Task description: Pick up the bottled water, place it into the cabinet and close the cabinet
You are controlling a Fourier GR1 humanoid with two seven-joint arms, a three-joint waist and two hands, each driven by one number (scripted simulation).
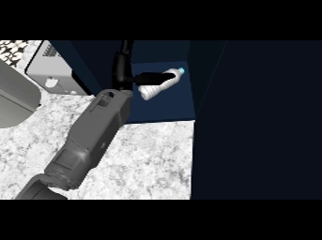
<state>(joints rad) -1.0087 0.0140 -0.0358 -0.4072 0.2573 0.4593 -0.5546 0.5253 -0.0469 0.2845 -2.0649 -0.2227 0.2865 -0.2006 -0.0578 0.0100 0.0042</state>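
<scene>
Grey forearm point(87, 140) runs from the lower edge up across the speckled counter point(149, 159) toward the dark cabinet point(170, 101); which arm it is cannot be told, as only one shows and its base is cut off by the frame. At its far end, inside the cabinet opening, a black hand point(132, 75) is open, with only its thumb stretched over the bottled water point(157, 84). Bottle lies tilted within the cabinet, cap point(181, 71) pointing up-right, lower end partly hidden. Right of the opening, the cabinet door point(267, 122) is a dark slab. Left of the cabinet stands a grey appliance point(52, 70), partly cut off.
</scene>
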